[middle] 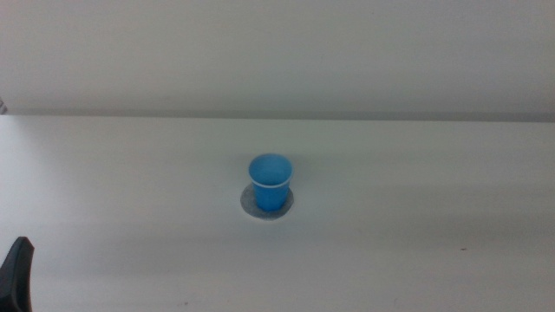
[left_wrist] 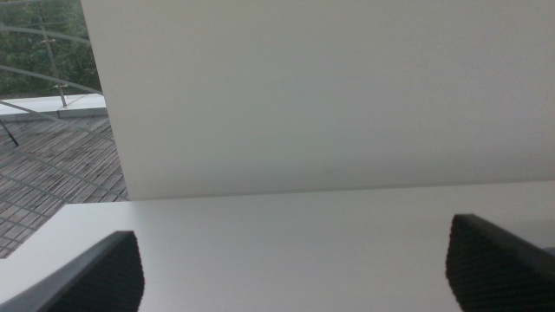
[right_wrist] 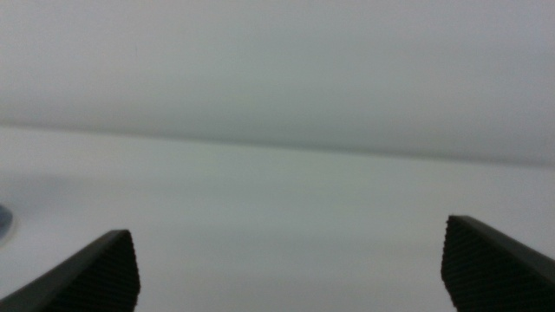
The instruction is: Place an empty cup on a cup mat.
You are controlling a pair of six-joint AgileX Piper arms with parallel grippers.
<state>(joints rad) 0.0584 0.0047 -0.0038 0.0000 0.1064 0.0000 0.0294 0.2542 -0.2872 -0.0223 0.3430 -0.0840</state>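
The bright blue cup point(middle: 270, 182) stands upright on the speckled grey cup mat point(middle: 249, 203) in the middle of the white table point(middle: 416, 199). The mat's rim shows around the cup's base. My left gripper point(left_wrist: 295, 269) is open and empty, with only bare table between its jaws; a dark part of it shows at the middle view's bottom left corner point(middle: 17, 276). My right gripper point(right_wrist: 290, 269) is open and empty over bare table and is out of the middle view. A sliver of the mat shows at the edge of the right wrist view point(right_wrist: 3, 221).
A plain white wall point(middle: 277, 52) rises behind the table's far edge. In the left wrist view the table's corner and a grey plank deck point(left_wrist: 43, 173) beyond it show beside the wall.
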